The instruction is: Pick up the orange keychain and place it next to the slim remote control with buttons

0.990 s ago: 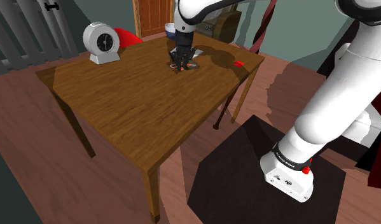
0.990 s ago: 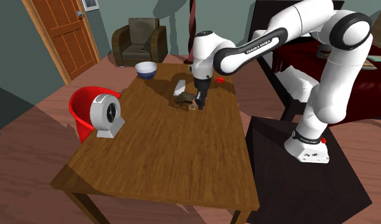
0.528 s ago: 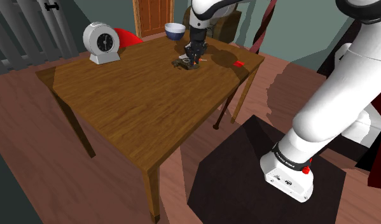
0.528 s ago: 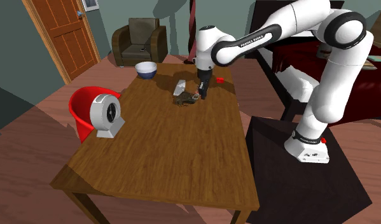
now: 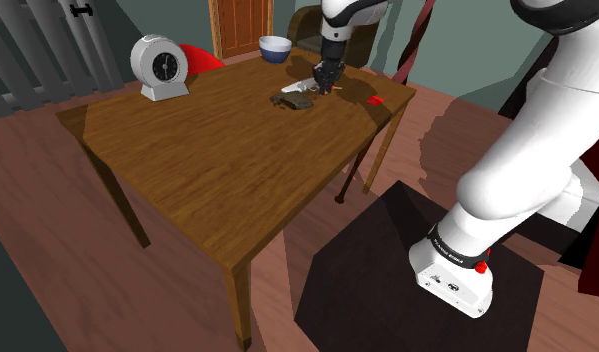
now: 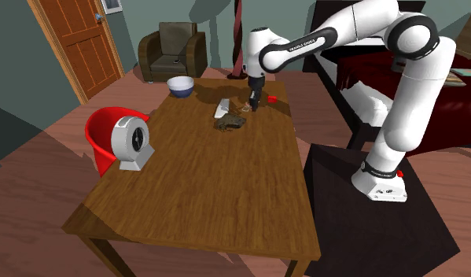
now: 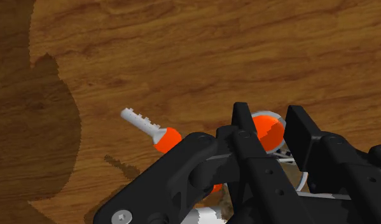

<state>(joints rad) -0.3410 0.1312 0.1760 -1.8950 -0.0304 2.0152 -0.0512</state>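
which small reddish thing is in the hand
The orange keychain with a white key, clasped by the black hand; the small red block lies apart, untouched.

At home, in a living room: a brown armchair (image 6: pixel 173 49) beside a panelled wooden door (image 6: pixel 76 43), plank floor (image 6: pixel 37 161), a clock (image 6: pixel 134 142) on my wooden table (image 6: pixel 218 189).

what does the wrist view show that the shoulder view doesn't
Wrist view: the orange keychain up close, clasped in the tool, its white toothed key with an orange head sticking out. Shoulder view: the slim pale remote beside the tool, a dark lump by it, a bowl, a clock, a small red item. Both: the wooden table and the tool holding the keychain.
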